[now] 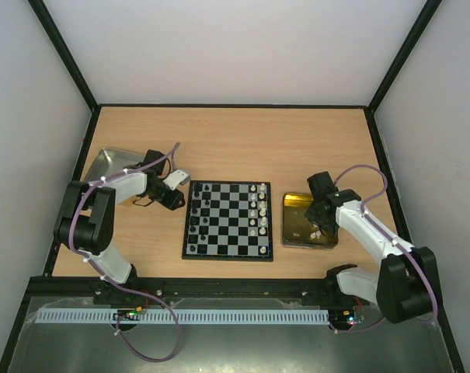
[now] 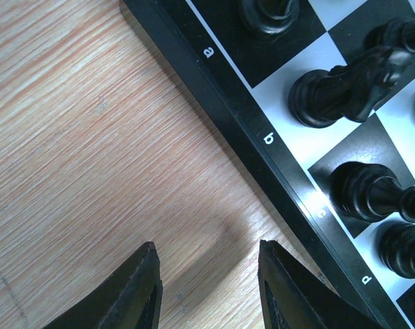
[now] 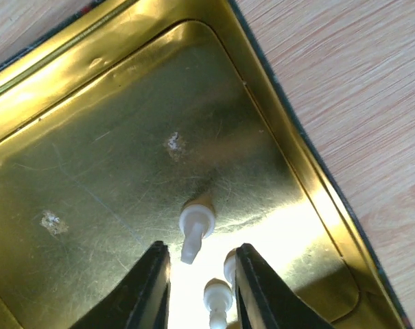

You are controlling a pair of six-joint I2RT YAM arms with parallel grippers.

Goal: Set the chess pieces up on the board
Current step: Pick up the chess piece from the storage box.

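Right gripper (image 3: pixel 197 298) fingers spread over loose white pawns (image 3: pixel 195 229) in gold tray (image 3: pixel 111 157), 3 o'clock of board (image 1: pixel 228 225), likely lining up a pinch. Left gripper (image 2: pixel 207 295) spread, empty, off board's 9 o'clock rim by black pieces (image 2: pixel 344 89).

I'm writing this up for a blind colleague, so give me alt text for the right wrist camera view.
The right gripper hangs open over a gold tray, with a small white chess piece on the tray floor between its fingers. Another white piece shows at the bottom edge; wooden table lies to the right.
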